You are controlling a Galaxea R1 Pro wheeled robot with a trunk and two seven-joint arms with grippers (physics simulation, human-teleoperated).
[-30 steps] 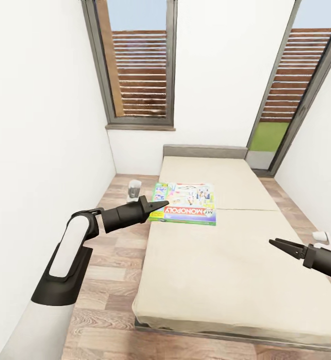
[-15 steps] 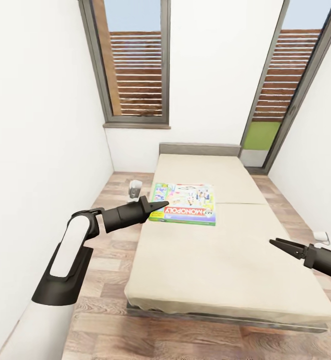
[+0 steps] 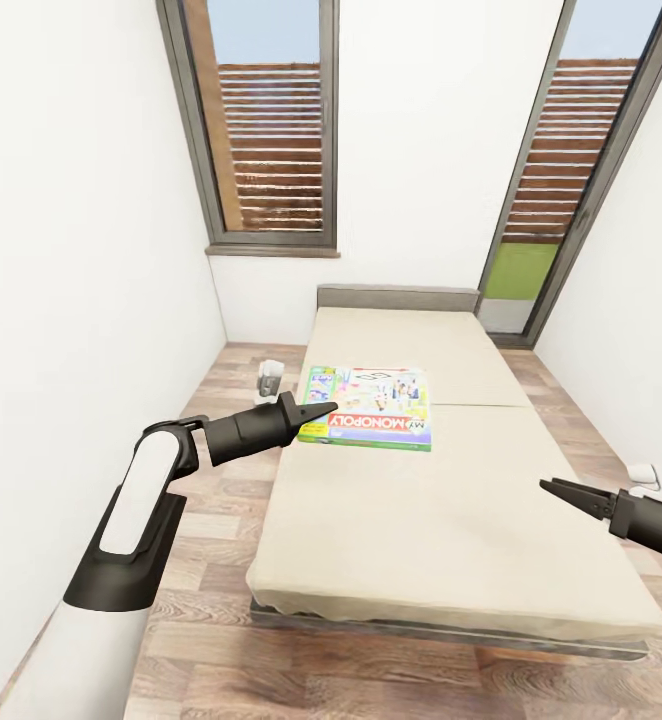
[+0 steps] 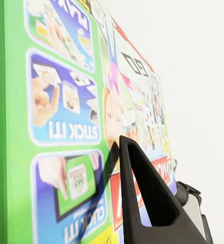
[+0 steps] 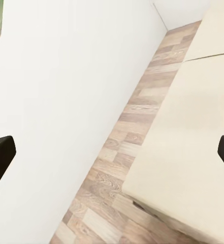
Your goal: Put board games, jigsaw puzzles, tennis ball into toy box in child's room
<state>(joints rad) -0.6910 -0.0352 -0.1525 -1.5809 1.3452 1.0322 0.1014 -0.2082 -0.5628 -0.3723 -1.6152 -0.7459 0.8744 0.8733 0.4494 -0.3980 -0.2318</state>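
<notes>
A green-edged Monopoly board game (image 3: 371,408) hangs flat in the air over the near half of the beige bed (image 3: 451,530). My left gripper (image 3: 316,412) is shut on its left edge. The left wrist view has the printed box (image 4: 66,101) up close, with one dark finger (image 4: 147,198) lying across its face. My right gripper (image 3: 556,490) stands open and holds nothing, low at the right above the bed. In the right wrist view its fingers (image 5: 0,157) are spread wide over the bed's edge (image 5: 188,152) and the plank floor. The toy box and the table are out of view.
A white wall (image 3: 81,300) runs close along my left. A small white and grey object (image 3: 268,380) shows left of the bed, and a white one (image 3: 643,473) at the right. Two tall windows (image 3: 271,130) fill the far wall.
The whole view has drawn back from the bed, so the camera moved. The Monopoly box kept its place in my left gripper. Both arms hold the same pose.
</notes>
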